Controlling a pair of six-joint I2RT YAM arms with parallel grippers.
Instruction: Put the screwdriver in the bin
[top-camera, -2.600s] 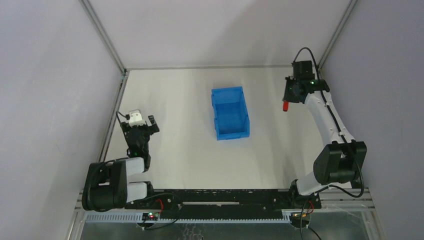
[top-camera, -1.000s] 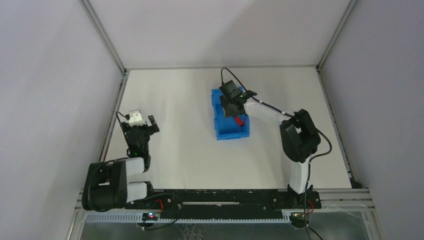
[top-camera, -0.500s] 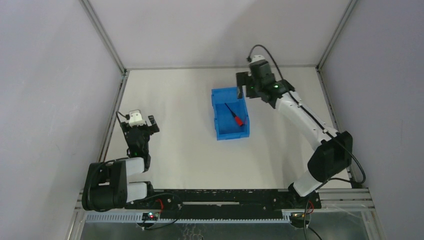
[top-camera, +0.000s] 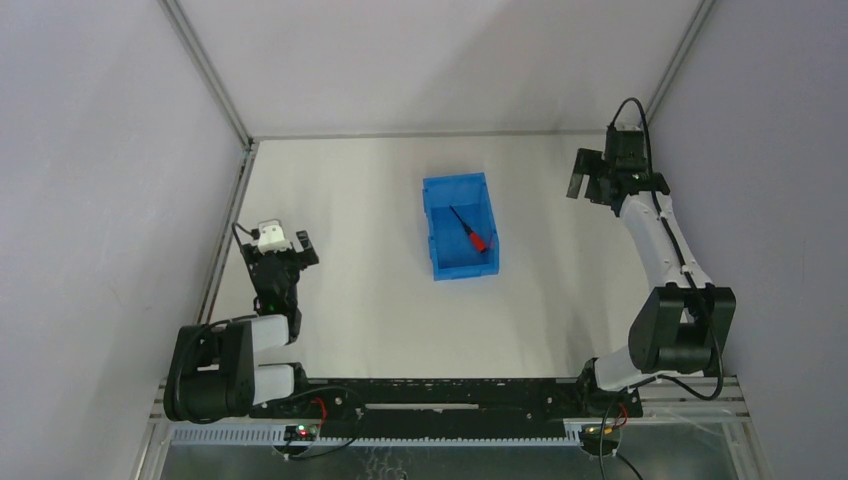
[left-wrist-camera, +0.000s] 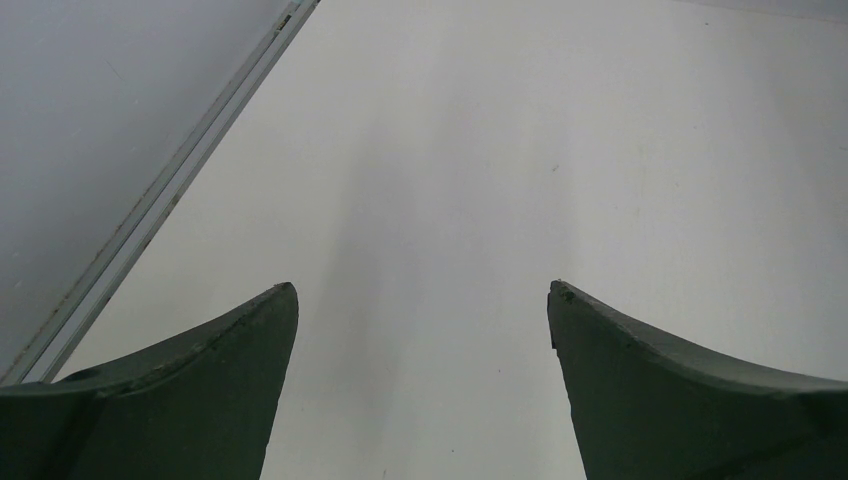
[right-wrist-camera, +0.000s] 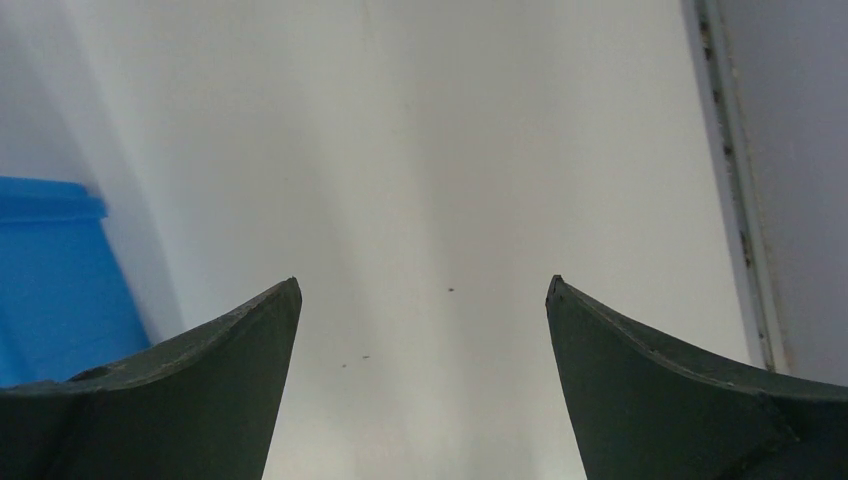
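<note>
The screwdriver (top-camera: 467, 229), red handle and thin black shaft, lies slantwise on the floor of the blue bin (top-camera: 436, 210) in the middle of the table. Only a corner of the bin (right-wrist-camera: 45, 270) shows at the left edge of the right wrist view. My right gripper (top-camera: 588, 182) hangs open and empty near the back right corner, well to the right of the bin; in its wrist view my right gripper (right-wrist-camera: 422, 288) has only bare table between its fingers. At the left, my left gripper (top-camera: 300, 242) is open and empty too, and my left gripper (left-wrist-camera: 422, 290) looks down on plain table.
A metal frame rail (top-camera: 227, 235) runs along the table's left edge, and another rail (right-wrist-camera: 728, 180) lies close on the right beside my right gripper. Grey walls enclose the table on three sides.
My right gripper let go of the screwdriver into the bin, opened wide, and swung away to the back right corner. The left arm has not moved.
</note>
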